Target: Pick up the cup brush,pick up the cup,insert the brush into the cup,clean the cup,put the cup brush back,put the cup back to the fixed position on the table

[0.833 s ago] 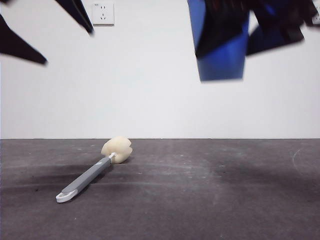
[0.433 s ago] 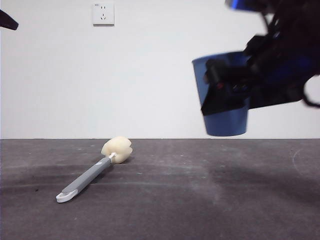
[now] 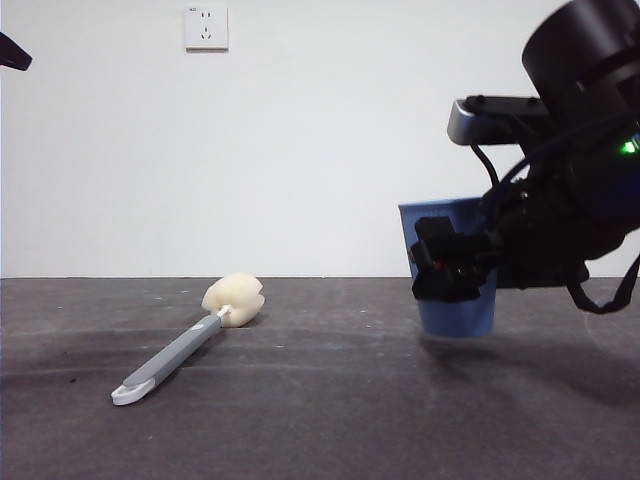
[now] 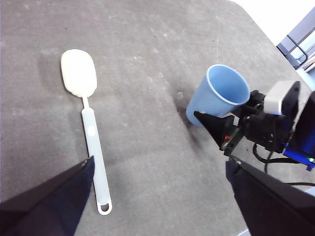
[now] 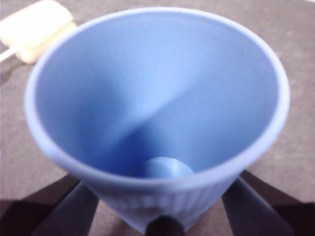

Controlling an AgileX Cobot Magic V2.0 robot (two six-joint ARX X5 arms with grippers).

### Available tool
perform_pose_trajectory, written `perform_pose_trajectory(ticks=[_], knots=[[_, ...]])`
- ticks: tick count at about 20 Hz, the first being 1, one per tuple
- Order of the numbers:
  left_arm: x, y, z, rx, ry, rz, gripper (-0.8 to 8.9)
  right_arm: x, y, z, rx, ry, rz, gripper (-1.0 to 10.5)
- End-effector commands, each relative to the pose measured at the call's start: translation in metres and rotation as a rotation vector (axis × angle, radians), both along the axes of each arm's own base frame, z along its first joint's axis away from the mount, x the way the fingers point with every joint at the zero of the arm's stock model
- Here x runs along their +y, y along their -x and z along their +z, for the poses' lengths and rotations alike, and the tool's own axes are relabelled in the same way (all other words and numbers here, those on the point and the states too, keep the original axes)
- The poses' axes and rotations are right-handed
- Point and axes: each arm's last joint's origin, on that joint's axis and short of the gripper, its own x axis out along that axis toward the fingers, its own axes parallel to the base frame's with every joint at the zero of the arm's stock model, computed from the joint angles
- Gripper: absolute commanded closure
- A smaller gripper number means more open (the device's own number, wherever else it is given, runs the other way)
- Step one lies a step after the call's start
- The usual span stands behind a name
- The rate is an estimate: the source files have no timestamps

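The blue ribbed cup (image 3: 460, 318) hangs slightly tilted, its base just at the dark table (image 3: 330, 400); I cannot tell if it touches. My right gripper (image 3: 455, 262) is shut on the cup's wall, with a jaw on either side of the cup (image 5: 157, 98) in the right wrist view. The cup brush (image 3: 180, 350) lies flat on the table well to the cup's left, cream sponge head (image 3: 233, 298) toward the wall. My left gripper (image 4: 160, 164) is open and empty, high above the brush (image 4: 91, 132) and cup (image 4: 221, 93); it shows only as a black tip (image 3: 12, 52).
A white wall with a socket (image 3: 206, 27) closes the back of the table. The table's far corner and a metal frame (image 4: 295, 44) beyond it show in the left wrist view.
The right gripper has come down with the cup from the top of the picture to table level. The left arm has withdrawn to the top left corner. The brush has not moved.
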Motion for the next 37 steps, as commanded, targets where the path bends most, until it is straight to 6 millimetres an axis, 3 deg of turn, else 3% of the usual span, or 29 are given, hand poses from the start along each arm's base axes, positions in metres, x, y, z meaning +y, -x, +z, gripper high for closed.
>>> perform_pose_trajectory(ticks=[1,6,12,14,18,21,25,29,33,37], knots=[[0.0,0.0,0.001,-0.02,-0.004,-0.009,3.65,-0.002,-0.003,-0.008,0.019,-0.02,0.029,9.6],[0.0,0.0,0.001,-0.021,-0.006,-0.008,3.65,-0.01,-0.009,-0.015,0.052,-0.044,0.048,9.6],[0.0,0.0,0.001,-0.021,-0.006,-0.008,3.65,-0.018,-0.005,-0.028,0.207,-0.022,0.101,9.6],[0.0,0.0,0.001,-0.02,-0.006,-0.009,3.65,-0.018,-0.005,-0.028,0.218,-0.025,0.094,8.7],[0.0,0.0,0.0,-0.017,-0.01,-0.01,3.65,-0.018,-0.005,-0.028,0.227,-0.044,0.092,4.9],[0.0,0.0,0.0,-0.017,-0.01,-0.01,3.65,-0.018,-0.005,-0.026,0.217,-0.048,0.093,4.6],[0.0,0.0,0.0,-0.017,-0.009,-0.009,3.65,-0.019,-0.003,-0.012,0.183,-0.082,0.098,4.2],[0.0,0.0,0.0,-0.017,-0.009,-0.009,3.65,-0.026,0.012,0.005,0.266,-0.059,0.087,4.1],[0.0,0.0,0.0,-0.017,-0.009,-0.01,3.65,-0.041,0.042,0.041,0.305,-0.093,0.066,4.1],[0.0,0.0,0.0,-0.009,-0.011,-0.017,3.65,-0.061,0.086,0.081,0.303,-0.207,0.108,4.1]])
